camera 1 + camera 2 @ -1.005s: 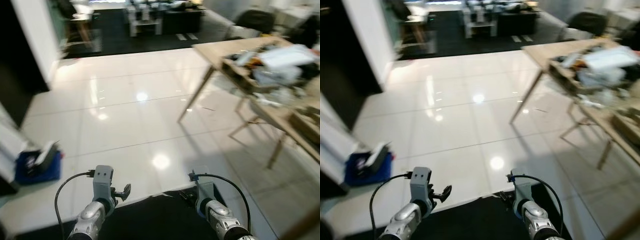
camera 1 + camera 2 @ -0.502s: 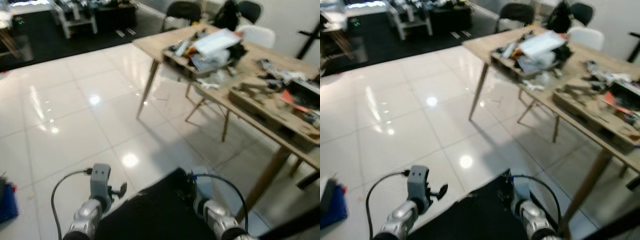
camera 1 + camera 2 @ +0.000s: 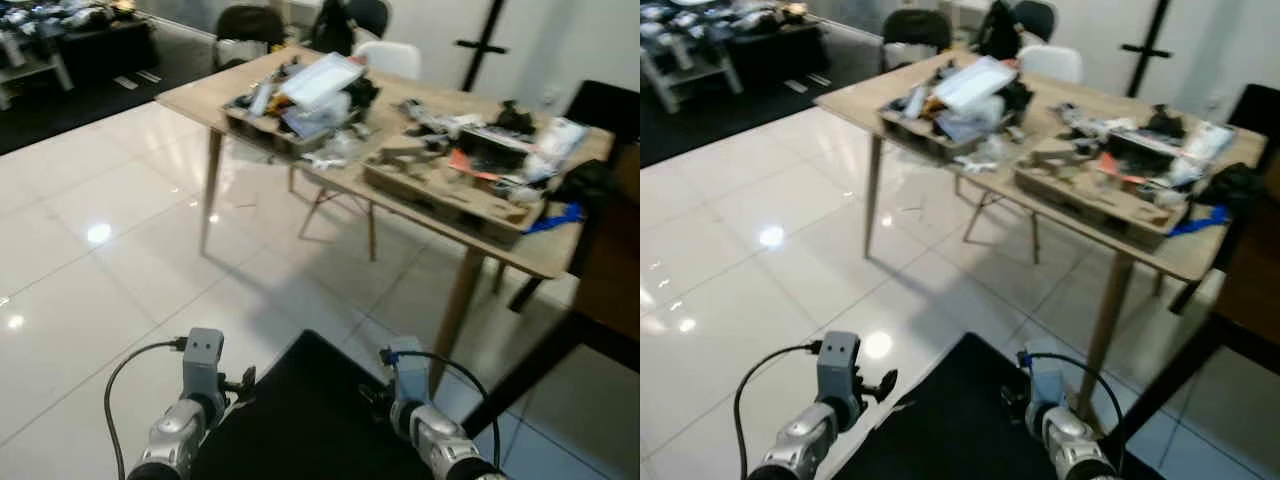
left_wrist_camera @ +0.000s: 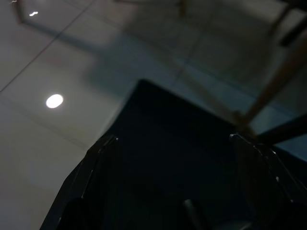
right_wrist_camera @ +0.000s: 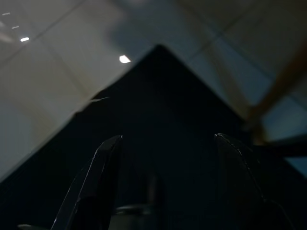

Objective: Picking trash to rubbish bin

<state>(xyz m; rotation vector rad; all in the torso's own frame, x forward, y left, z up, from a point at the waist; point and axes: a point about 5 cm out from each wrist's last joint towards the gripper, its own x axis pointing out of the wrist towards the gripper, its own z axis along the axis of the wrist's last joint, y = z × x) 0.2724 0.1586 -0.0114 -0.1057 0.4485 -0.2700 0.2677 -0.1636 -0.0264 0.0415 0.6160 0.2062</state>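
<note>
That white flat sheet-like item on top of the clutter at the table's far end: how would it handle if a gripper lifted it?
The white sheet looks thin and flat, so probably light and floppy. It rests tilted on loose clutter, so pushing may slide it off.

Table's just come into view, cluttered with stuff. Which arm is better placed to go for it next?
Probably the right. The wooden table stands ahead and to the robot's right, its near leg just beyond the right tool. The left tool hangs over the black mat, farther off. Both are open and empty; neither reaches yet.
</note>
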